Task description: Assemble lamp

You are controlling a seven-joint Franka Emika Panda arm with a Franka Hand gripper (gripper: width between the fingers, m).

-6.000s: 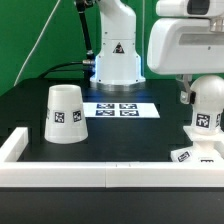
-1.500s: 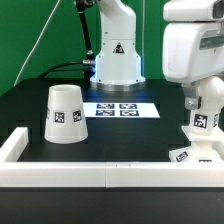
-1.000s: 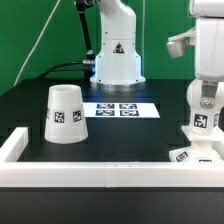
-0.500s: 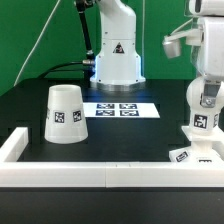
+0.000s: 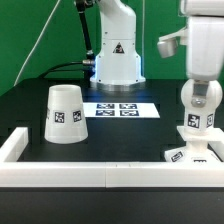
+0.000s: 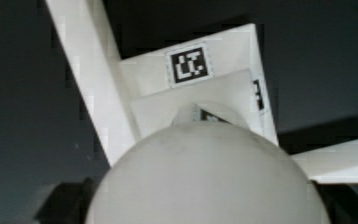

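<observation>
The round white bulb [image 5: 199, 101] stands upright, neck down, on the small flat stepped base [image 5: 188, 152] at the exterior view's right, by the front wall. My gripper [image 5: 201, 83] comes down on it from above and is shut on the bulb. In the wrist view the bulb [image 6: 197, 175] fills the foreground with a dark finger [image 6: 55, 203] on each side, and the base [image 6: 194, 70] with its tag lies beyond. The tapered shade [image 5: 64, 113] stands mouth down at the exterior view's left, apart from both.
The white robot pedestal [image 5: 117, 60] with a triangle sticker stands at the back. The marker board [image 5: 120, 109] lies in front of it. A low white wall [image 5: 90, 176] runs along the front and turns up the left side [image 5: 12, 146].
The hand has turned and shifted toward the exterior view's left over the bulb. The bulb and base have shifted slightly the same way. The shade has not moved.
</observation>
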